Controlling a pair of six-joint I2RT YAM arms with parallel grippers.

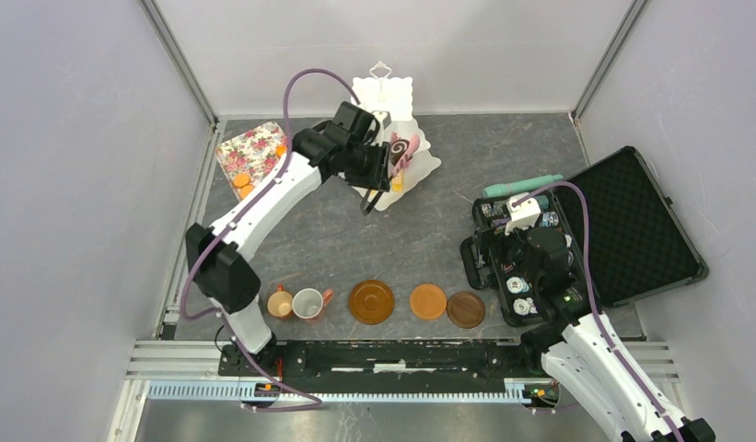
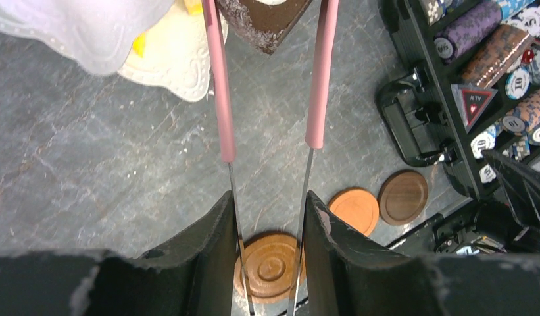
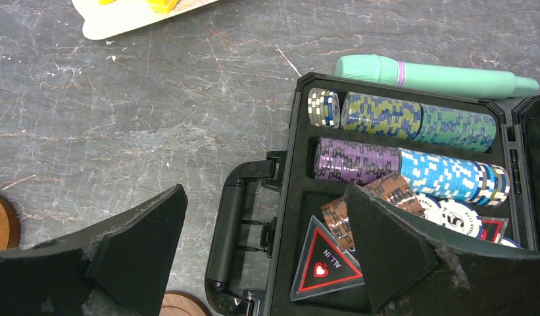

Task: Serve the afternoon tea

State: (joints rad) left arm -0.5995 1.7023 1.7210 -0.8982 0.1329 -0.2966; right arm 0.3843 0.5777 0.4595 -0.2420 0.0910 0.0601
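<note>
Left tool (image 2: 270,217) clamps pink-sleeved metal tongs (image 2: 221,99) pinching a brown toy cake wedge (image 2: 264,23), seemingly light and slippery, best held across flat sides; right tool (image 3: 266,197) gapes wide.

Both arms wear white shells between chunky black joints; a purple cable (image 1: 311,72) loops off the left arm (image 1: 263,198) and another runs along the right arm (image 1: 586,354); the fingers (image 2: 204,263) are matte black wedges, rough and chipped at the edges.

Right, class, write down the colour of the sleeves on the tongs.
Pink, on the thin metal tongs; clearest in the left wrist view.
</note>
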